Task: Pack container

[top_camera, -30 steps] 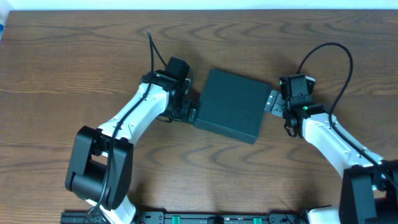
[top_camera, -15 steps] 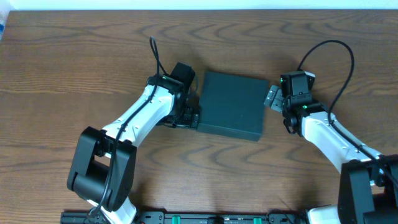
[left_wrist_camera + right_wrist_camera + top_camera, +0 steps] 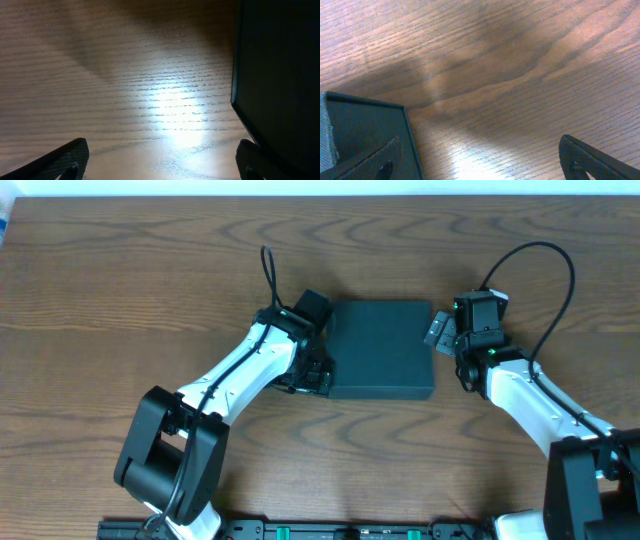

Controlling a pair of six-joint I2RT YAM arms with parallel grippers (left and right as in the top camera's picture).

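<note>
We're over the wooden table and the container sits near the middle of it, dark teal-green, lid down flat, edges roughly square to the table. On its left side is the left gripper, tucked right up against the box's lower left edge. Its wrist view shows the jaws spread wide with only bare wood grain between the two fingertips, and the container's dark wall rises just beside the right-hand finger; whether the two touch, we can't tell. Nothing is held there. Over on the far side the right gripper hangs close to the box's upper right corner. It is wide open too and holds nothing. Through its camera we see that corner of the container low on the left, one finger in front of it and the other well out over open table. A black cable loops above the right arm.
</note>
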